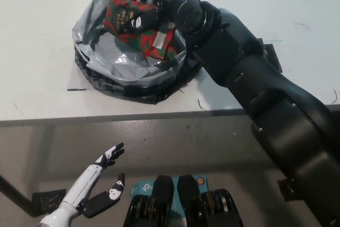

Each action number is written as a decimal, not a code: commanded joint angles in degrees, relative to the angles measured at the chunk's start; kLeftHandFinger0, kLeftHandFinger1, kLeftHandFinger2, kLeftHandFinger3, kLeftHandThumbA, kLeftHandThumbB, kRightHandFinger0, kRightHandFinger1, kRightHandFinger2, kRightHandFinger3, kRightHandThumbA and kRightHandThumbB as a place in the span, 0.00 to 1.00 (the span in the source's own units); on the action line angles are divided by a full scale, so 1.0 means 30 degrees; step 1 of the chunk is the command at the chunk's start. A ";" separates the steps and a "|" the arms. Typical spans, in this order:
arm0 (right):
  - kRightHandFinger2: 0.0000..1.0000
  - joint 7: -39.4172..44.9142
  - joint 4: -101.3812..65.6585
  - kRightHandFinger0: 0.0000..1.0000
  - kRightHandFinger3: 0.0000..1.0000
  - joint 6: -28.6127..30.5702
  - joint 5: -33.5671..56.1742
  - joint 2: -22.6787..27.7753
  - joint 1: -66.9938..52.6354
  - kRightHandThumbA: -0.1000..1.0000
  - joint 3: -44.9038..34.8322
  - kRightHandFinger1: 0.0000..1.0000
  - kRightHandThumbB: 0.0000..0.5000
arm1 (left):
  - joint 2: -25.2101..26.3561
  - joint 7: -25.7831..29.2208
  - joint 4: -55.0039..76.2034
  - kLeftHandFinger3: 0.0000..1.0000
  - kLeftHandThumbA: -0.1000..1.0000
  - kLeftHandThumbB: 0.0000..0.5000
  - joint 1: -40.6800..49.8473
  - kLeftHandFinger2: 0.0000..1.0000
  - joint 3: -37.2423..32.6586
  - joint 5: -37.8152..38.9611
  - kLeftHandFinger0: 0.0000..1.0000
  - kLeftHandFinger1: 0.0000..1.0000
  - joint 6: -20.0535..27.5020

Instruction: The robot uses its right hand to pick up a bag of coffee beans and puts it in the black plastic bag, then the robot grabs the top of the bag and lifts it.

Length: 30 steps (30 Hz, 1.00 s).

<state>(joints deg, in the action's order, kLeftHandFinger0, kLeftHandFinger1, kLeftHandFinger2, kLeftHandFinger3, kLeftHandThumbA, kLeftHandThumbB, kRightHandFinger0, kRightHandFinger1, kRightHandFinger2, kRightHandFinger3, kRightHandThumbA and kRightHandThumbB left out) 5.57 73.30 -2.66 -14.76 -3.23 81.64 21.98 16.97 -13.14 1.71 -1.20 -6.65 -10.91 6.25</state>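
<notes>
The coffee bean bag [139, 29], red and green patterned with a dark label, lies tilted inside the open mouth of the black plastic bag [114, 75]. The plastic bag sits crumpled on the white table, its grey inner lining showing. My black right hand [151, 5] is shut on the coffee bag's upper right part, reaching in over the plastic bag's far rim. My white left hand [95, 182] rests low at the lower left, below the table edge, open with fingers spread.
The white table [42, 35] spreads left, behind and right of the plastic bag; its front edge [106, 116] runs across the middle. A small dark mark [77, 89] lies left of the bag. Grey floor lies below the edge.
</notes>
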 commanded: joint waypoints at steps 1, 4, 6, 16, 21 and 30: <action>0.68 -0.1558 -0.0714 0.08 0.66 0.1685 -0.0785 0.0000 0.1729 0.06 0.0024 0.36 0.18 | 0.0610 -0.0406 0.0811 1.00 0.38 0.54 -0.0438 1.00 -0.0161 -0.0288 1.00 1.00 -0.0064; 0.91 -0.1676 -0.0624 0.31 0.79 0.1634 -0.1005 0.0064 0.1657 0.24 0.0004 0.61 0.21 | 0.0659 -0.0418 0.0744 1.00 0.38 0.53 -0.0586 1.00 -0.0243 -0.0406 1.00 1.00 0.0079; 1.00 -0.1626 -0.0593 0.88 1.00 0.1173 -0.1026 0.0100 0.1594 0.43 -0.0115 1.00 0.29 | 0.0709 -0.0457 0.0774 1.00 0.38 0.53 -0.0657 1.00 -0.0313 -0.0588 1.00 1.00 -0.0007; 1.00 -0.1997 -0.1012 1.00 1.00 0.3312 -0.1406 0.0617 0.0810 0.80 -0.0071 1.00 0.80 | 0.0716 -0.0456 0.0616 1.00 0.37 0.54 -0.0827 1.00 -0.0609 -0.0879 1.00 1.00 0.0275; 1.00 -0.1046 -0.1435 1.00 1.00 0.2693 -0.2427 0.0963 0.0469 0.99 0.1020 1.00 1.00 | 0.0709 -0.0534 0.0777 1.00 0.38 0.55 -0.0857 1.00 -0.0824 -0.1079 1.00 1.00 0.0052; 1.00 -0.1169 -0.1672 1.00 1.00 0.2447 -0.2511 0.1857 -0.0103 1.00 0.0906 1.00 0.90 | 0.0904 -0.0757 0.0861 1.00 0.41 0.54 -0.1183 1.00 -0.1043 -0.1587 1.00 1.00 -0.0362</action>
<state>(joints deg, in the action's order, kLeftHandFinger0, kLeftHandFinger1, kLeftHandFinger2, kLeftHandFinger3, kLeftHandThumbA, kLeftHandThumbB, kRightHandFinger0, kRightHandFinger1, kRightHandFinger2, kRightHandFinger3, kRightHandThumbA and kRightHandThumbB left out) 1.97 70.24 3.61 -20.97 -0.03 79.71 24.85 18.16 -14.77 1.95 -3.61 -9.40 -14.22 5.57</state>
